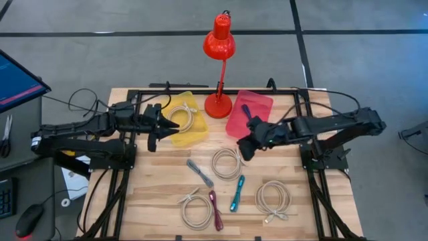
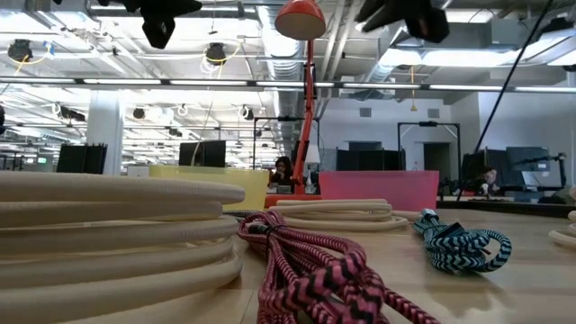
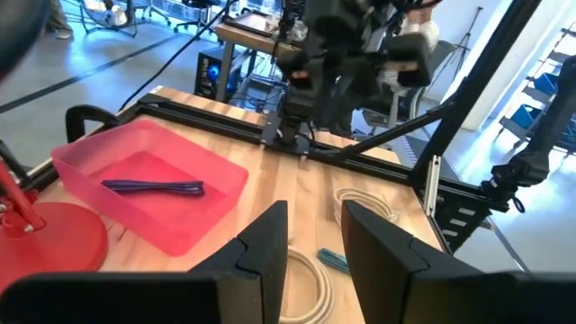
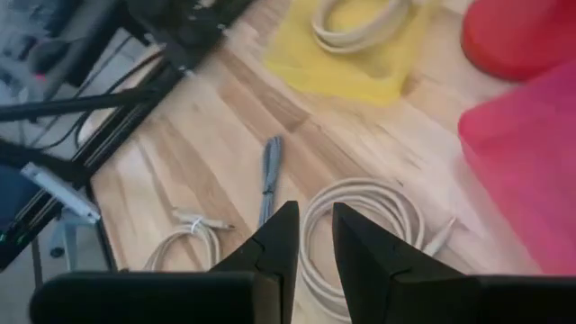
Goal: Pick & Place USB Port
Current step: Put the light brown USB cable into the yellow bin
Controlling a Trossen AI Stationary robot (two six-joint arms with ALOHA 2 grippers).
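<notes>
Several bundled USB cables lie on the wooden table: cream coils (image 1: 227, 163) (image 1: 273, 199) (image 1: 196, 209), a grey cable (image 1: 199, 173), a pink-black one (image 1: 215, 209) and a teal one (image 1: 237, 194). A yellow tray (image 1: 184, 120) holds a cream coil (image 4: 360, 22). A pink tray (image 1: 249, 114) holds a purple cable (image 3: 153, 187). My left gripper (image 1: 160, 127) (image 3: 315, 225) hovers open at the yellow tray's left edge, holding nothing. My right gripper (image 1: 245, 148) (image 4: 315, 229) hangs slightly open and empty above the table, between the pink tray and the middle cream coil (image 4: 360, 225).
A red desk lamp (image 1: 219, 67) stands on its base (image 1: 217, 105) between the two trays at the table's far edge. A black frame rail (image 1: 200, 90) runs along the table's far side. Bare wood shows on the near left part of the table (image 1: 150, 194).
</notes>
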